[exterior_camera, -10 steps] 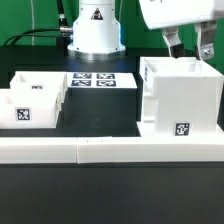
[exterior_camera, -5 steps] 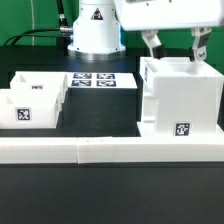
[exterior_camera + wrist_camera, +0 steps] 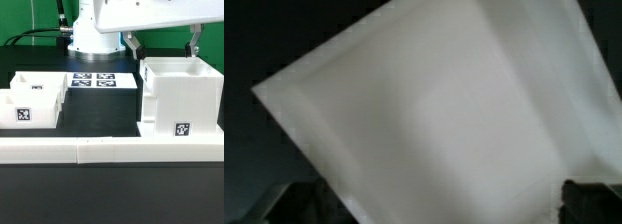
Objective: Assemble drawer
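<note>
Casing (image 3: 180,100) on the exterior view's right, trays (image 3: 38,90) on its left, wall (image 3: 110,152) across the front.
The casing stands just behind the wall. The two trays sit together, one nearer the wall. The marker board (image 3: 100,80) lies between the trays and the casing, farther back, before the arm's base (image 3: 95,35). The gripper (image 3: 164,51) hangs over the casing's rear.
</note>
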Available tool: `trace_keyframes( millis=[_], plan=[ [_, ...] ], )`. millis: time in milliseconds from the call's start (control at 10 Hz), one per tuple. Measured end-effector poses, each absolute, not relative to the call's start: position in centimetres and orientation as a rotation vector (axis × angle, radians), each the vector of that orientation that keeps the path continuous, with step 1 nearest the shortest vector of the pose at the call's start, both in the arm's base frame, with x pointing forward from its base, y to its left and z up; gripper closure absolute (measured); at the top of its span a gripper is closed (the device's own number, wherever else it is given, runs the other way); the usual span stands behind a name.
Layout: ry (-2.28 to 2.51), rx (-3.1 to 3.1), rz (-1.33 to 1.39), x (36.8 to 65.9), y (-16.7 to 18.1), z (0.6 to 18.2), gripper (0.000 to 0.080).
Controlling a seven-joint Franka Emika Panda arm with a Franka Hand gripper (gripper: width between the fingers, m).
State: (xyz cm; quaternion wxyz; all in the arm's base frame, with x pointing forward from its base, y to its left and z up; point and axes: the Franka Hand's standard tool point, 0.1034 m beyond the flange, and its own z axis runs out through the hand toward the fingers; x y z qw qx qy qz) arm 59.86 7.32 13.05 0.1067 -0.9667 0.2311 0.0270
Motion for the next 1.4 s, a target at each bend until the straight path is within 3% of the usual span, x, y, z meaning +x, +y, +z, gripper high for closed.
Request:
trace_keyframes(
  millis=[400, 700, 1200, 1400],
  plan=[
    [0.024, -2.964, 0.026, 57.8, 2.8, 13.2, 0.0151],
    [0.020, -2.980, -0.026, 56.1, -1.5, 11.8, 0.0151],
    [0.042, -2.981, -0.016, 55.9, -1.5, 11.8, 0.0151],
    [0.046, -3.047, 0.022, 53.9, -2.8, 10.5, 0.0151]
  ],
)
